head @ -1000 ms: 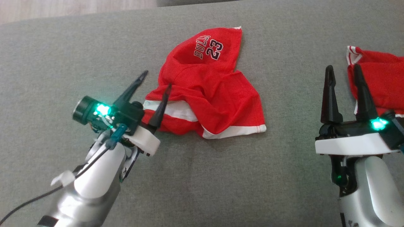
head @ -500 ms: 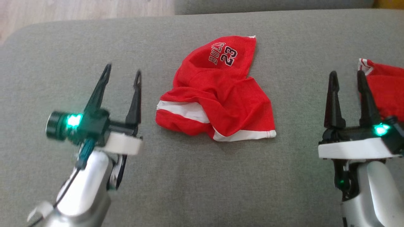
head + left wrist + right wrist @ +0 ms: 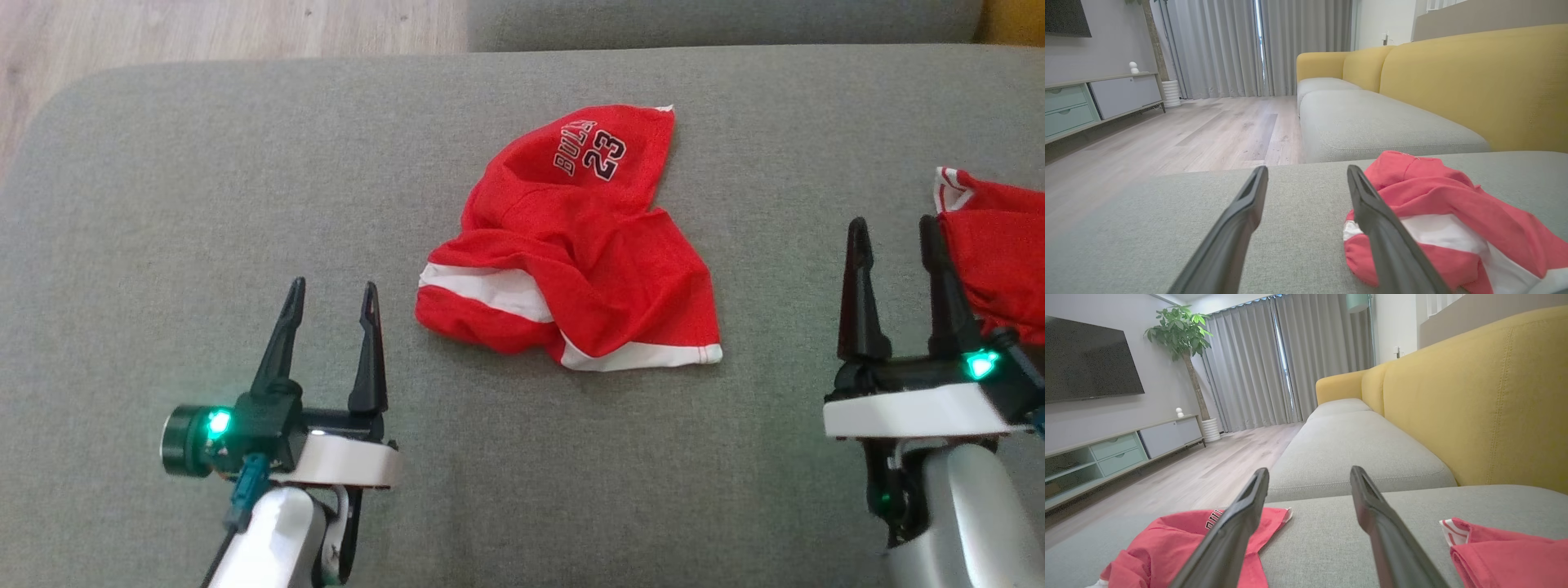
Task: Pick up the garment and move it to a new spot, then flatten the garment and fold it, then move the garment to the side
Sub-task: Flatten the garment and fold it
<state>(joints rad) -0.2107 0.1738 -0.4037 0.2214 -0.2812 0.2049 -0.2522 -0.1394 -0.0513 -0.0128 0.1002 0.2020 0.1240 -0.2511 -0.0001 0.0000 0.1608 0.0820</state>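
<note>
Lying crumpled, red shorts (image 3: 571,245); left gripper (image 3: 334,284) at eight o'clock, right gripper (image 3: 891,220) at four, both spread, empty. Pinching one layer risks bunching.

My left gripper (image 3: 1307,170), fingers spread apart above the grey cushion (image 3: 1159,228), crumpled red-and-white garment (image 3: 1437,196) just beside one finger, toward the cushion's far edge, yellow sofa back (image 3: 1474,81) beyond

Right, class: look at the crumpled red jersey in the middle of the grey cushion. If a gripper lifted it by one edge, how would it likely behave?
Probably floppy: the red jersey lies in soft folds, so it would likely hang limp. Likely light: the cloth looks thin. Pushed, it would probably bunch on the coarse grey cushion.
</note>
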